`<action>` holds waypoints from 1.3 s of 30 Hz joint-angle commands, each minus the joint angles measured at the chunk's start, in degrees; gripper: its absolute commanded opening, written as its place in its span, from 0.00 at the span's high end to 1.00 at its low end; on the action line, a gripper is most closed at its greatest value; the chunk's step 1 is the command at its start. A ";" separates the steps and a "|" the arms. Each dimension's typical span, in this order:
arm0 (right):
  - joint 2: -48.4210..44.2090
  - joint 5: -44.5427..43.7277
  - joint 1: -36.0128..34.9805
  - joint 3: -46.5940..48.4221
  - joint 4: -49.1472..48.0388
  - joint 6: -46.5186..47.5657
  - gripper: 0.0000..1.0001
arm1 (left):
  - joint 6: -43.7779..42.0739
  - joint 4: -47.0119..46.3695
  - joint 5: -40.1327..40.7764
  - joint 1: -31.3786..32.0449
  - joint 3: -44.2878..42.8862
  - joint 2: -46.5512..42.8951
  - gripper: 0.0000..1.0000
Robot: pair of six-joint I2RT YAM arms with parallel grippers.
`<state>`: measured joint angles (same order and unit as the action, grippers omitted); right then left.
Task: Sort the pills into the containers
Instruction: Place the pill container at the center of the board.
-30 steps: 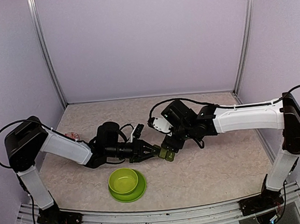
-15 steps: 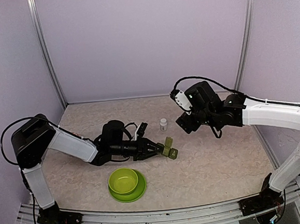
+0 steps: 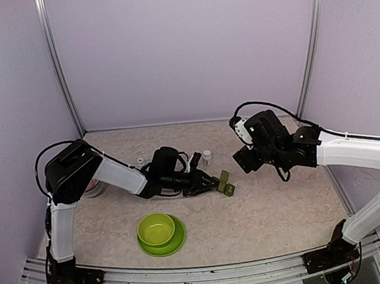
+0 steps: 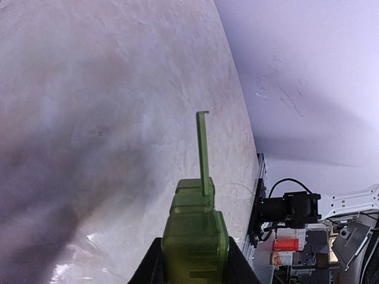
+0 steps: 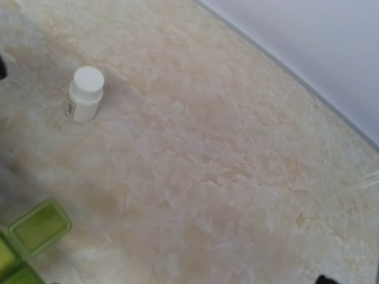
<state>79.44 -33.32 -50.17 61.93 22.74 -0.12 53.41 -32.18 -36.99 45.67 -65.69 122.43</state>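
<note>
The left fingers [image 3: 212, 184] clench the dark green pill box [image 3: 227, 188], one lid upright, mid-surface [image 3: 281, 207], while the right fingers [image 3: 243, 161] hang released at its 1 o'clock and a white bottle [image 3: 207, 157], label unreadable, stands at 11 o'clock.

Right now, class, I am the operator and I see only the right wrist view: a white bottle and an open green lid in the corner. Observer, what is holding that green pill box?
Observer: The left arm's fingers are shut on the pill box at the end away from the open lid.
Operator: What else lies outside my view?
Observer: A lime-green bowl on its plate, near the table's front edge and apart from the pill box.
</note>
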 commanded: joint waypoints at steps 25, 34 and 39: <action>0.83 2.27 0.45 -1.49 -0.95 -3.50 0.09 | -8.30 14.47 4.34 -7.20 -6.71 1.71 0.36; 0.46 2.39 0.49 -2.66 -1.55 -5.75 0.09 | -11.66 20.76 8.16 -9.71 -9.95 -3.08 0.18; 3.26 2.72 0.78 -0.01 -1.89 -4.76 0.05 | -15.13 25.66 11.91 -10.16 -15.01 -4.66 0.01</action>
<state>80.38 -30.68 -50.09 59.96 21.50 -4.56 42.26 -10.72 -29.06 35.79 -75.53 121.10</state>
